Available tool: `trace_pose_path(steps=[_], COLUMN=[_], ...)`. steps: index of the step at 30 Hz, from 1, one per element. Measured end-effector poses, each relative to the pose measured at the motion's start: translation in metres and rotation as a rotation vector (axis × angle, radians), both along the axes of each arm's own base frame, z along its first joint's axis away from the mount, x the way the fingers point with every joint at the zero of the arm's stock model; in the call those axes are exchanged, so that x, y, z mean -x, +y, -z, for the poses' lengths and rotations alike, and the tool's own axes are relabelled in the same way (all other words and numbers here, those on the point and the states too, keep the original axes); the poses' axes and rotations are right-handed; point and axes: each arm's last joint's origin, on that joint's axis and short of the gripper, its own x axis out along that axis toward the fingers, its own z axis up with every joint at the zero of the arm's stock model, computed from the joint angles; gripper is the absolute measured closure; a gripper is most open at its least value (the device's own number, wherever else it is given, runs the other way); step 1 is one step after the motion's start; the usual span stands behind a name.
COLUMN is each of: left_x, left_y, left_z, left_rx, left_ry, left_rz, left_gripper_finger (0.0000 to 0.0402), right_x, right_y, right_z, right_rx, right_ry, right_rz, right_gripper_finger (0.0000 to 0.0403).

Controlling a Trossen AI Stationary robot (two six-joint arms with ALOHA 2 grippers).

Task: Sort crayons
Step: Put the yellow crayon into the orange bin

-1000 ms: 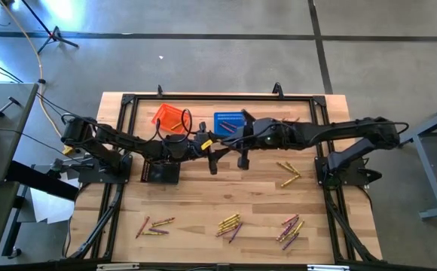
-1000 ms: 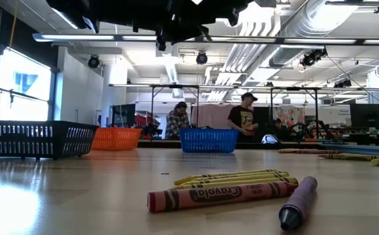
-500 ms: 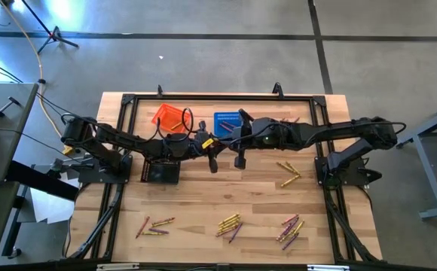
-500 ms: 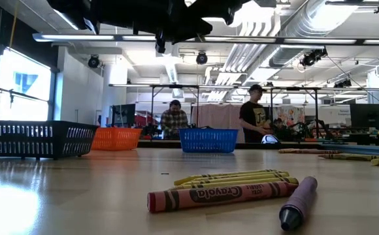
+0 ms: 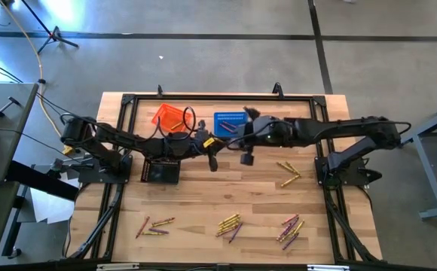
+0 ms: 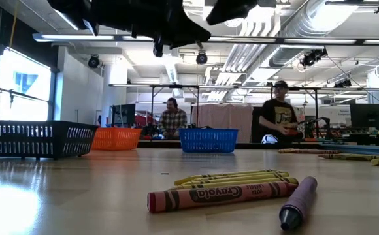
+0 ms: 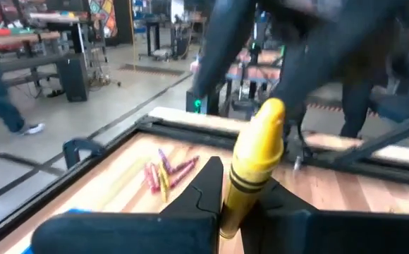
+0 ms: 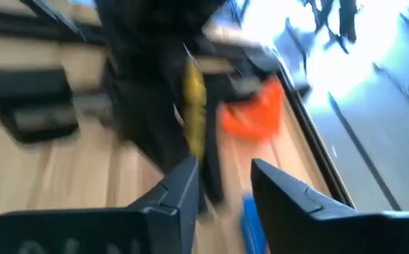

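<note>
Above mid-counter [image 5: 203,188], left pincer [image 7: 241,204] clamps a yellow crayon [image 7: 255,159] (handoff, likely for sorting into baskets); right pincer [image 8: 222,183] gapes empty beside it.

Yellow crayon [image 7: 255,164] handed to left tool [image 7: 227,212]

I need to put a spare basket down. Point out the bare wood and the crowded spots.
Free: the table between the black basket and the front crayon clusters, and its front left corner. Crowded: mid-back, where the left gripper holds a yellow crayon beside the open right gripper, near the orange basket and blue basket.
</note>
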Motion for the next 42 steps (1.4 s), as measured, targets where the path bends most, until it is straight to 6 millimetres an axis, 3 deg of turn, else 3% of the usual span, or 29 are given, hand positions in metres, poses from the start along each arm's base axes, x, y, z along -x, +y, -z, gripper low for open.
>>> trace_pose_path(steps=[4,9,15,21,28,39,42], left_x=[0.008,0.034,0.074,0.101,0.115,0.12,0.117], left_y=[0.008,0.026,0.069,0.117,0.144,0.146,0.145], left_z=[0.002,0.008,0.024,0.035,0.043,0.048,0.047], left_rx=[-0.012,-0.002,0.155,0.306,0.464,0.455,0.491], left_ry=[0.113,0.353,0.583,0.66,0.691,0.735,0.71], left_rz=[-0.094,-0.369,-0.698,-0.92,-0.851,-0.817,-0.752], left_gripper_finger=[0.0396,0.0396,0.0396,0.0396,0.0383,0.0299,0.0292], right_x=[0.016,0.03,0.036,0.034,0.034,0.035,0.045], right_y=[0.001,0.006,0.011,0.013,0.013,0.013,0.012], right_z=[-0.006,0.009,0.035,0.048,0.05,0.051,0.055], right_rx=[-0.09,-0.147,-0.172,-0.172,-0.171,-0.17,-0.192], right_ry=[0.155,0.327,0.425,0.424,0.423,0.438,0.533], right_rz=[0.078,0.138,0.173,0.17,0.166,0.166,0.226], right_gripper_finger=[0.0271,0.027,0.027,0.027,0.027,0.027,0.027])
